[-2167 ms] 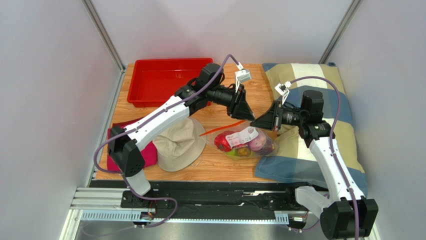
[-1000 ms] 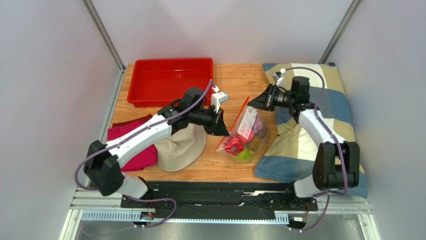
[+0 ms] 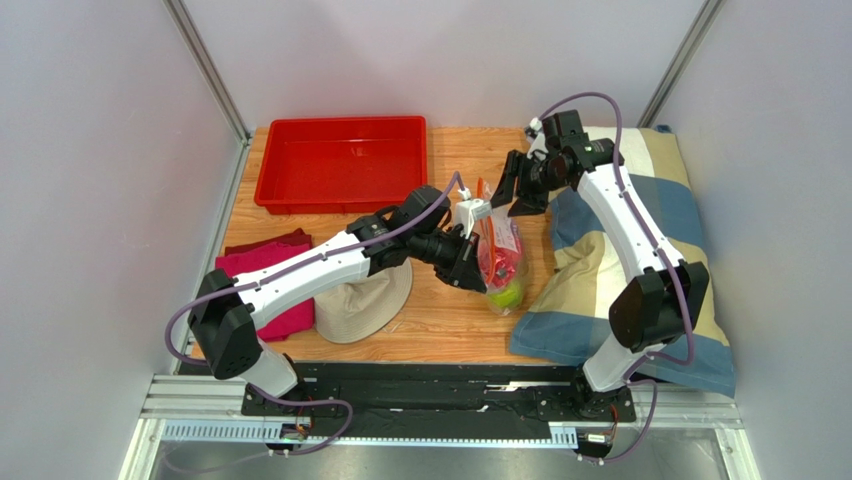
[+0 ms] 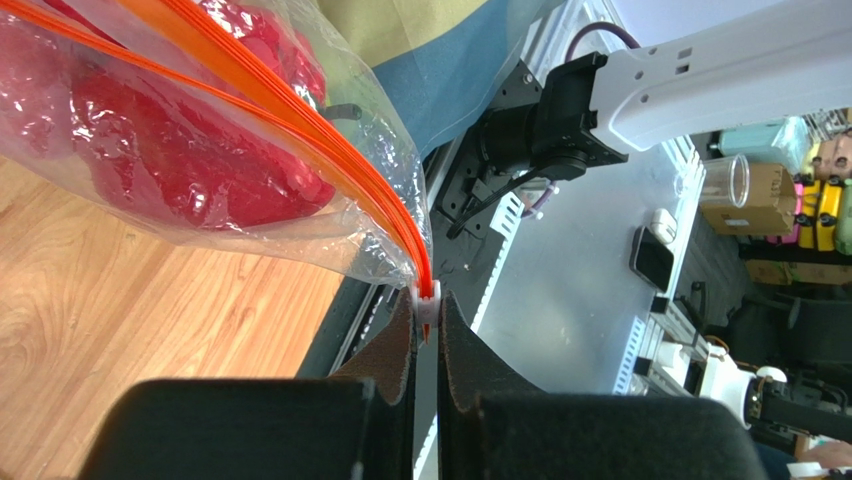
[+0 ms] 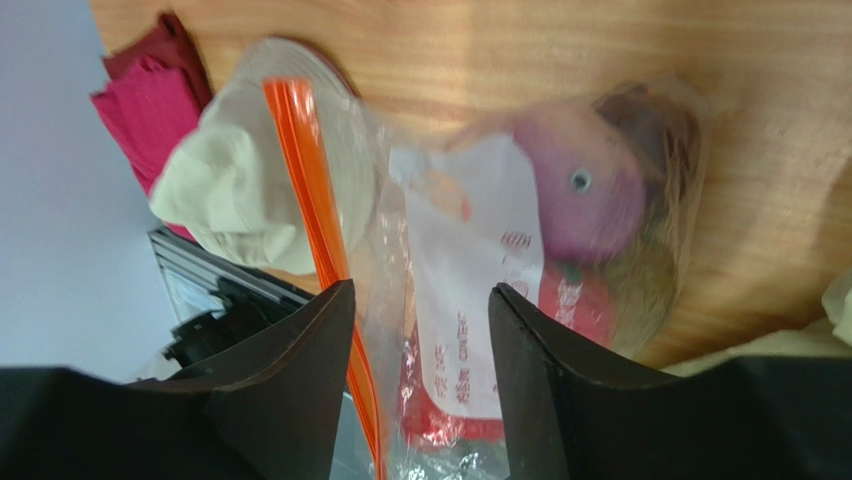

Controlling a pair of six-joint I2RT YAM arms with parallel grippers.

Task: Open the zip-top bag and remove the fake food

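The zip-top bag (image 3: 503, 258) sits on the wooden table beside the pillow, with its orange zipper strip (image 4: 330, 150) running to a small white slider (image 4: 428, 304). My left gripper (image 4: 428, 318) is shut on that slider at the strip's end, left of the bag (image 3: 467, 268). Fake food shows through the plastic: a red piece (image 4: 180, 160), a pink-purple one (image 5: 575, 195) and a green one (image 3: 508, 293). My right gripper (image 5: 420, 300) is open just above the bag's white label (image 5: 480, 260) and touches nothing. It hovers at the bag's far end (image 3: 518, 198).
A red bin (image 3: 340, 165) stands at the back left. A beige hat (image 3: 365, 300) lies on a pink cloth (image 3: 275, 270) to the left of the bag. A checked pillow (image 3: 620, 290) covers the right side of the table.
My right gripper has opened, let go of the bag's top and drawn back a little. The left gripper has moved toward the front with the zipper end, and the bag has bunched up toward the pillow.
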